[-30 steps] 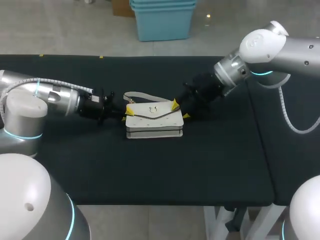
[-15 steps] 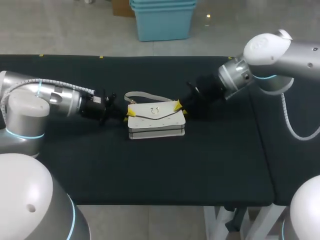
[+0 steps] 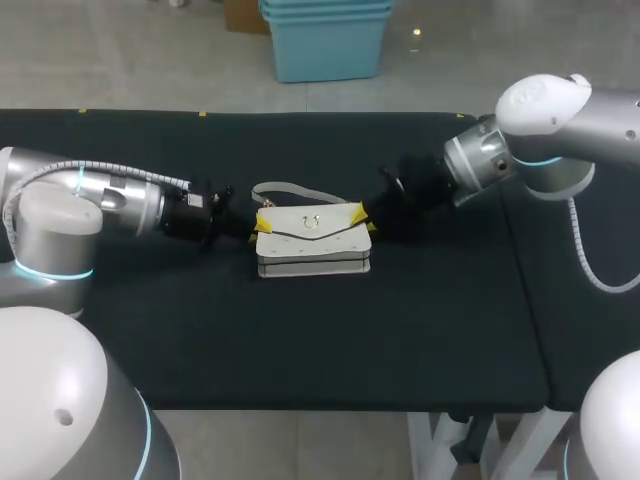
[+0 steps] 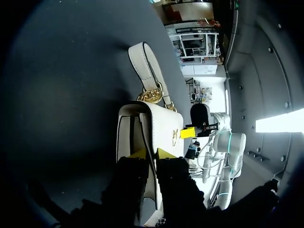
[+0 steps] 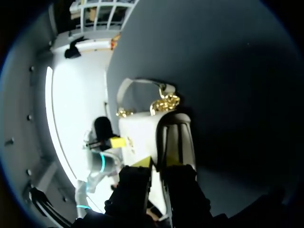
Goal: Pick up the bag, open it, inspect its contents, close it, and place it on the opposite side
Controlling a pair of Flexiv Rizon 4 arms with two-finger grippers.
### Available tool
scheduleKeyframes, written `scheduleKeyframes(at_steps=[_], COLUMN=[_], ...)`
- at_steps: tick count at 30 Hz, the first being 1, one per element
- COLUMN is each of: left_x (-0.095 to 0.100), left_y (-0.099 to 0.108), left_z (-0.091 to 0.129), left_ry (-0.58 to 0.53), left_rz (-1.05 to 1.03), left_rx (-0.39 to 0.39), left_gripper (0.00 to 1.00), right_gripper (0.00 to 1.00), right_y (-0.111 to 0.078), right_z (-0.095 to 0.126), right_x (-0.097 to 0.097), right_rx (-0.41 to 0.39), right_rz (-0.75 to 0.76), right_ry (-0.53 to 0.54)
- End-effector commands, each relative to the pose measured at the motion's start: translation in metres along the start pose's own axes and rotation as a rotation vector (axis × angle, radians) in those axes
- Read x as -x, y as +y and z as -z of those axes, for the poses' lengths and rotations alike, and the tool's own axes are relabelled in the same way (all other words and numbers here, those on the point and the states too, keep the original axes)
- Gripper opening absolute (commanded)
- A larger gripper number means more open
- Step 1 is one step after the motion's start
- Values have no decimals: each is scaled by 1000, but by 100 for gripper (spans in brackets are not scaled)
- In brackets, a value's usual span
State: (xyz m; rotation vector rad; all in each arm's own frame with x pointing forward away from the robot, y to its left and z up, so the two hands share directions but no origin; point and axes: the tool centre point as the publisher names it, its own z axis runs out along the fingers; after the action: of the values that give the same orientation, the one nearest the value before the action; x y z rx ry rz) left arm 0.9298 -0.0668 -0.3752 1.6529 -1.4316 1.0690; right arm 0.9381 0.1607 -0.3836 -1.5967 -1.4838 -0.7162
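Since a second ago the bag [image 3: 312,240] has slid slightly to the right on the table [image 3: 300,340], the right arm drawing back and the left arm following. It lies flat at mid-table, flap shut, strap [image 3: 285,189] looped behind it. The left gripper [image 3: 260,222] pinches its left end and the right gripper [image 3: 362,220] its right end, each with fingers nearly together, clamped on the bag's edge.

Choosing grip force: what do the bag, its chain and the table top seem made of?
Bag: smooth white leather or imitation, stiff, holding its shape. Chain: glinting gold-coloured links, likely metal. Table top: matte black, perhaps fabric or mat.
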Motion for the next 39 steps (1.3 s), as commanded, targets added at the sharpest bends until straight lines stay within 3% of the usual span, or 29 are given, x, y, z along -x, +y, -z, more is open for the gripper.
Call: scheduleKeyframes(at_steps=[1,2,3,4,5,13,16,20,23,24,25,27,31,32,34,39], left_x=[1,0,-3,-6,-8,-26,-28,-26,-22,-22,-21,-21,-19,-18,-16,-12], left_y=[1,2,4,6,8,23,27,29,28,28,27,26,23,23,22,21], left_z=[3,5,8,10,13,28,27,21,16,15,14,12,8,7,7,7], left_ry=[3,0,-3,-2,-7,15,-17,-82,-102,-106,-106,-115,-149,-154,-158,-181], left_rz=[5,-2,-2,-5,-11,-32,-29,-9,14,21,22,32,45,50,62,89], left_rx=[-14,-23,-28,-28,-36,-30,-20,-12,-8,-12,-10,-14,-9,-10,-9,17], left_gripper=[0,33,75,91,100,100,83,75,50,45,34,30,33,29,0,0], right_gripper=[0,0,31,67,100,100,100,100,100,100,100,100,100,100,100,100], right_y=[-3,-3,-4,-4,-5,-4,-4,-4,-2,-2,-2,-1,-1,0,1,2], right_z=[1,2,4,6,8,32,43,53,58,59,61,63,69,70,73,83], right_x=[2,0,-1,-2,-3,-7,-8,-8,-5,-4,-2,0,4,5,6,11], right_rx=[12,9,12,20,24,91,114,129,138,154,162,163,166,168,174,169], right_rz=[3,5,10,11,10,26,41,53,67,64,66,73,85,86,88,111], right_ry=[-20,-21,-32,-44,-51,-195,-251,-337,-421,-446,-472,-498,-530,-538,-555,-591])
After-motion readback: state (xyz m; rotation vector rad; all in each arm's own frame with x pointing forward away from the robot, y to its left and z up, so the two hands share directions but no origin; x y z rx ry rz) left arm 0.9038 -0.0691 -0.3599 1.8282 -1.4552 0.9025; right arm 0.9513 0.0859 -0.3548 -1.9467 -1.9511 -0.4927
